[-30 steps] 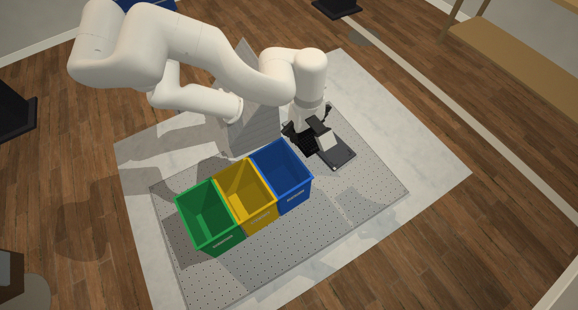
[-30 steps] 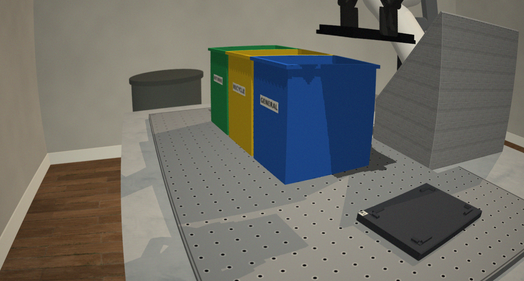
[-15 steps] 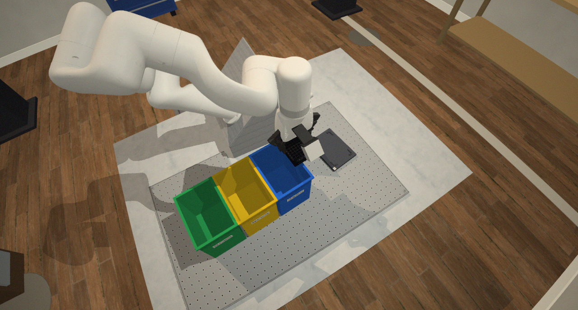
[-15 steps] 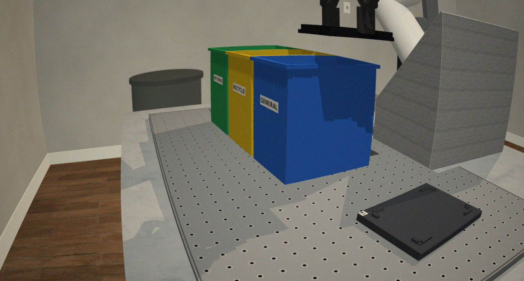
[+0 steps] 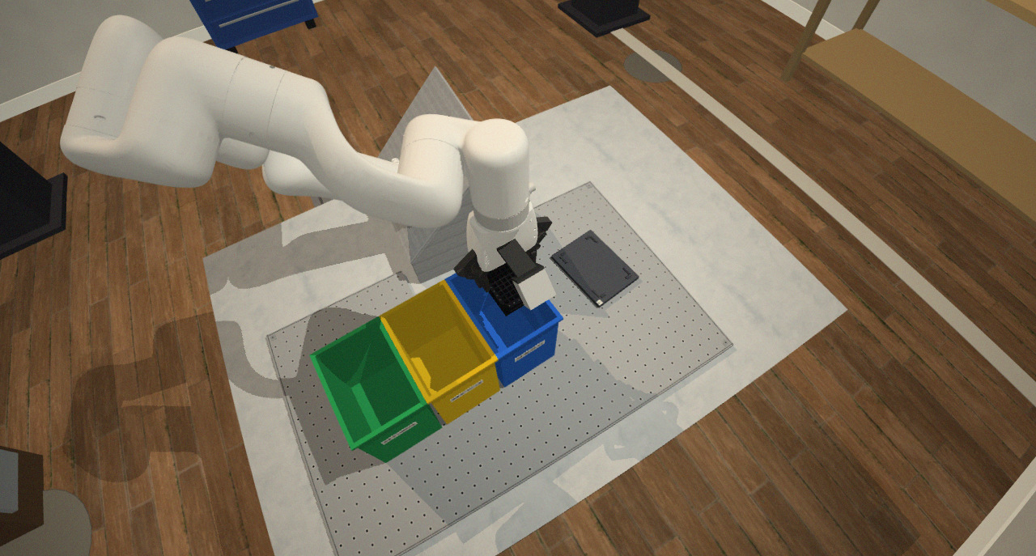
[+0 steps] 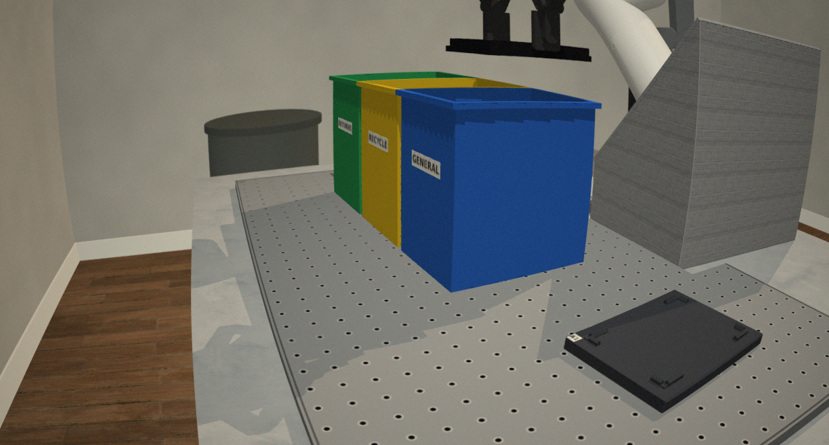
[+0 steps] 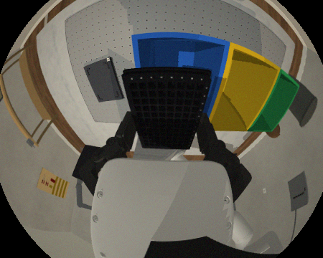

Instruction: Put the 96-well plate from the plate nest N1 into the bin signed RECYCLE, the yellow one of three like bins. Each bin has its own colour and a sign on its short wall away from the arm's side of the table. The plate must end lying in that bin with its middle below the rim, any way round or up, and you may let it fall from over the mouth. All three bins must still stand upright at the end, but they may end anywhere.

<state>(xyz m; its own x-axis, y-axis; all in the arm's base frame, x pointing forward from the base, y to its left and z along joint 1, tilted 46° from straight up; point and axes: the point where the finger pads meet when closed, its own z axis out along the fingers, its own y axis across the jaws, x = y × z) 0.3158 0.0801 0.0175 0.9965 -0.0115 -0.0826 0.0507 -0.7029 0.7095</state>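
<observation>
Above the blue bin, I am carrying the plate level in the gripper, whose fingers are clamping it across its width, one on each long side. That wide, flat hold is keeping the plate from tipping, and it is riding well above the rims, so nothing is catching on the way across.

From the wrist view the plate is hanging over the blue bin's mouth, with the yellow bin just beside it to one side and the green bin beyond that. The three bins are standing upright in a row, walls touching, signs facing away from the arm; the yellow one is reading RECYCLE, the blue GENERAL.

Out on the worktop, the nest is lying bare, near the blue bin but apart from it.

I am judging the task about half done: the plate is over the wrong mouth, so I am not letting go yet. One more bin's width sideways should be putting it over yellow, where a simple drop should do.
</observation>
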